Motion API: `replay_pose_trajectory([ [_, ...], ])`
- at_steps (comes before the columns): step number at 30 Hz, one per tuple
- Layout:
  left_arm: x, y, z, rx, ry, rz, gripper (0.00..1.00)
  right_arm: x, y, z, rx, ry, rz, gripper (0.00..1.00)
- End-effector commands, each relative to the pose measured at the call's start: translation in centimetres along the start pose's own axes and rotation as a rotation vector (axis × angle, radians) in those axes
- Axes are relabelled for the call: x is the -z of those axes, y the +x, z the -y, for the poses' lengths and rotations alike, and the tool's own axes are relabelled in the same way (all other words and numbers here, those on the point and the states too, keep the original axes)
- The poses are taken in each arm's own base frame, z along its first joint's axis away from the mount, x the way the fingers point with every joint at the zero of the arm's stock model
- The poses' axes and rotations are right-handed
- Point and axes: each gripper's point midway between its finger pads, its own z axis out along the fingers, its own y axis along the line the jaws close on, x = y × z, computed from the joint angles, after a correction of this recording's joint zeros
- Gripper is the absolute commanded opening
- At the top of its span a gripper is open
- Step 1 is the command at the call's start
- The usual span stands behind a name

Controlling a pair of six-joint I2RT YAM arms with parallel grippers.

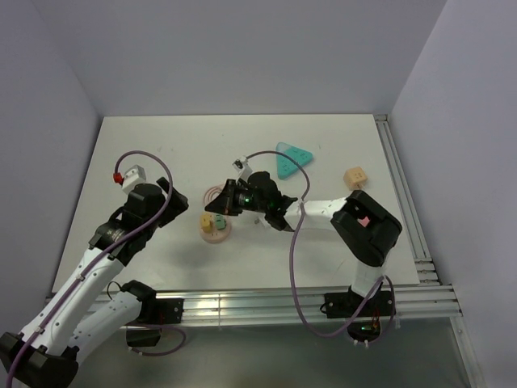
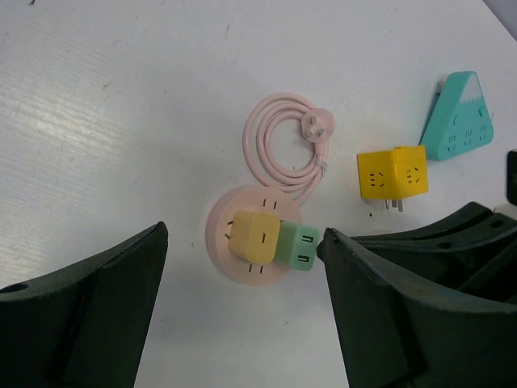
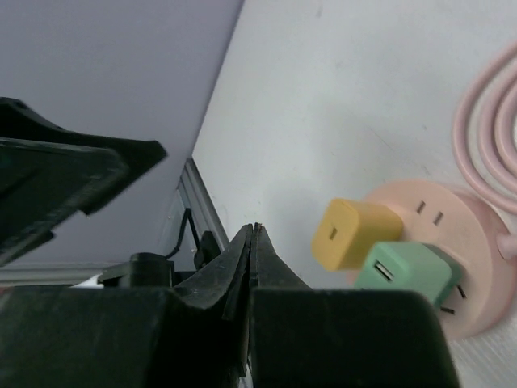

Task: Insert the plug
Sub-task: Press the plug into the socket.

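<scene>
Soft, even light is falling from above onto the white worktop [image 1: 161, 162], making it bright in the top view without washing it out. The arms are casting only faint, diffuse shadows there. The metal rails [image 1: 266, 305] are catching a streak of glare.

In the left wrist view the left end effector [image 2: 242, 236] is looming dark and out of focus in the foreground. The pink socket base [image 2: 242, 198] is showing sharp and throwing a thin, soft shadow.

In the right wrist view the right end effector [image 3: 252, 242] is sitting close to the lens, underexposed and blurred. The plug [image 3: 404, 271] beyond it is looking slightly soft against a worktop that is glowing almost pure white.
</scene>
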Motion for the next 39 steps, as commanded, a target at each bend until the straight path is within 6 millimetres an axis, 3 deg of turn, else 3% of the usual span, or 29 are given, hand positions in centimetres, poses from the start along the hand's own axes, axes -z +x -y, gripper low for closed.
replay_pose_trajectory([
  [1, 0.0, -0.6, 0.8, -0.008, 0.03, 0.016, 0.83, 0.9, -3.2, -3.8, 0.08, -0.05, 0.059, 0.0],
  [5, 0.0, -0.6, 0.8, -0.009, 0.035, 0.015, 0.83, 0.6, -2.8, -2.3, 0.075, -0.013, 0.056, 0.0],
  [8, 0.0, -0.5, 0.8, -0.01, 0.035, 0.012, 0.83, 0.7, -1.7, 0.4, 0.023, 0.005, 0.062, 0.0],
  [10, -0.1, -0.4, 0.8, -0.018, 0.036, 0.009, 0.83, 0.7, -0.4, 3.3, -0.022, 0.055, 0.048, 0.0],
  [14, -0.2, -0.4, 0.8, -0.022, 0.035, 0.006, 0.83, 0.8, 0.7, 5.6, -0.07, 0.081, 0.035, 0.0],
  [20, -0.2, -0.3, 0.9, -0.02, 0.038, 0.003, 0.82, 1.3, -0.4, 4.5, -0.024, 0.089, 0.055, 0.0],
  [29, -0.5, 0.3, 1.3, -0.021, 0.058, -0.022, 0.83, 3.0, -3.4, 0.1, 0.078, 0.065, 0.107, 0.0],
  [33, -1.0, 1.4, 1.6, -0.027, 0.077, -0.068, 0.86, 4.7, -4.5, -0.1, 0.133, 0.124, 0.148, 0.0],
  [37, -1.5, 2.3, 2.3, -0.032, 0.112, -0.103, 0.87, 6.3, -4.2, 1.3, 0.171, 0.221, 0.147, 0.0],
  [39, -1.8, 2.8, 2.6, -0.034, 0.128, -0.123, 0.87, 7.3, -4.5, 1.4, 0.202, 0.247, 0.159, 0.08],
])
